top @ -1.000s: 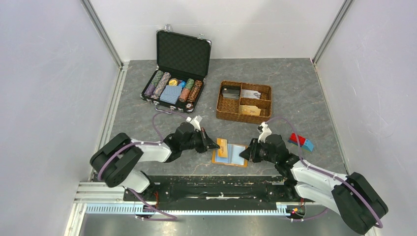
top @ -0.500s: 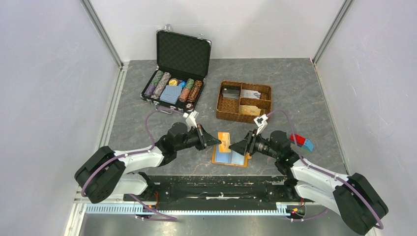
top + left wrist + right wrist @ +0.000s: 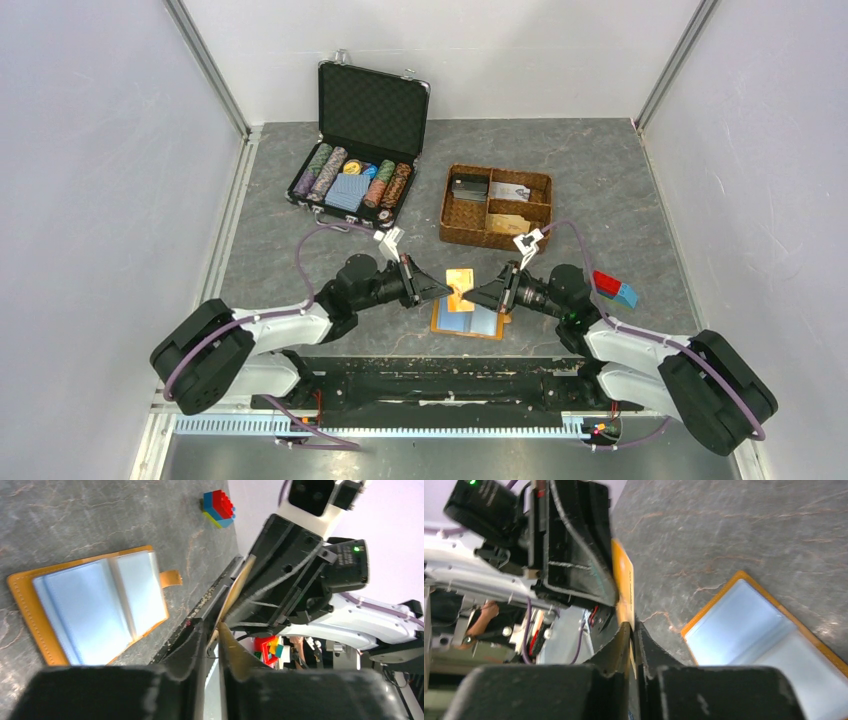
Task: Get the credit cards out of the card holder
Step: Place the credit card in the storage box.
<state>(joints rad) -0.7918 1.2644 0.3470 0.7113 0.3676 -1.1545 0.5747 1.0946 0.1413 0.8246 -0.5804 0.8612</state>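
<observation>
Credit card (image 3: 459, 281), orange-yellow, hangs above the open card holder (image 3: 480, 322), pinched from the right by the right gripper (image 3: 469, 297), shut tight onto it, with the left gripper's fingers slightly open around it from the left. Wrist views show it only edge-on. The holder lies on the bench (image 3: 600, 190); whether it holds more cards cannot be made out.

Pale walls (image 3: 100, 150) closed in at nine, twelve and three o'clock around a grey stone-patterned tabletop (image 3: 600, 180), evenly lit.
</observation>
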